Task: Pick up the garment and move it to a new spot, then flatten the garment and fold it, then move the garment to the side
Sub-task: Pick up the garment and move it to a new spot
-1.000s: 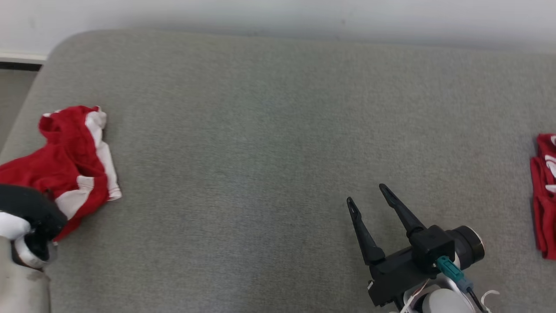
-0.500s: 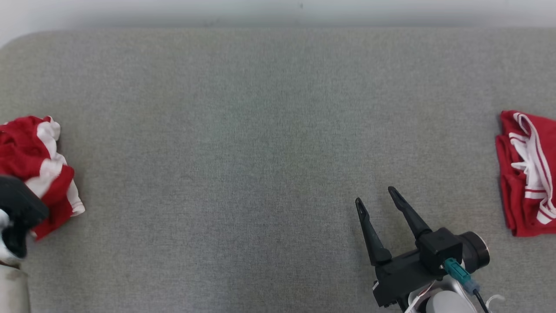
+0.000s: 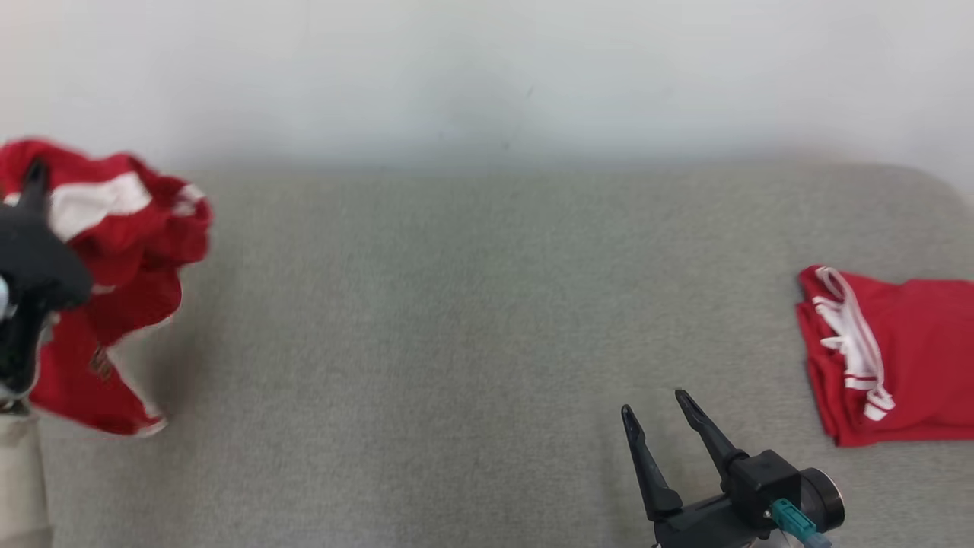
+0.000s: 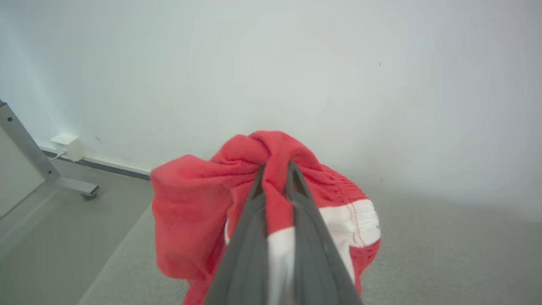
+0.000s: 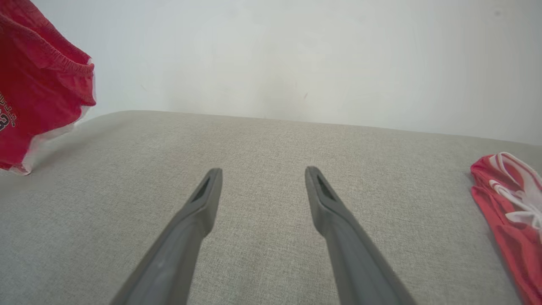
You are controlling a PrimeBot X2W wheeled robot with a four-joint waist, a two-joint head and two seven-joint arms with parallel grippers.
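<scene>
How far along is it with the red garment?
Picked up: the left pincer is shut on the garment, which hangs lifted over the grey surface. In hand: taking it to a new spot. Left: flattening, folding, moving it aside. The right pincer is open and empty.

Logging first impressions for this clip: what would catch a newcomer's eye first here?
A crumpled red-and-white garment dangles at the far left over the grey cushion, pinched in the shut left gripper. At the right edge a second red garment lies folded, and the right gripper stands open and empty at lower right.
</scene>
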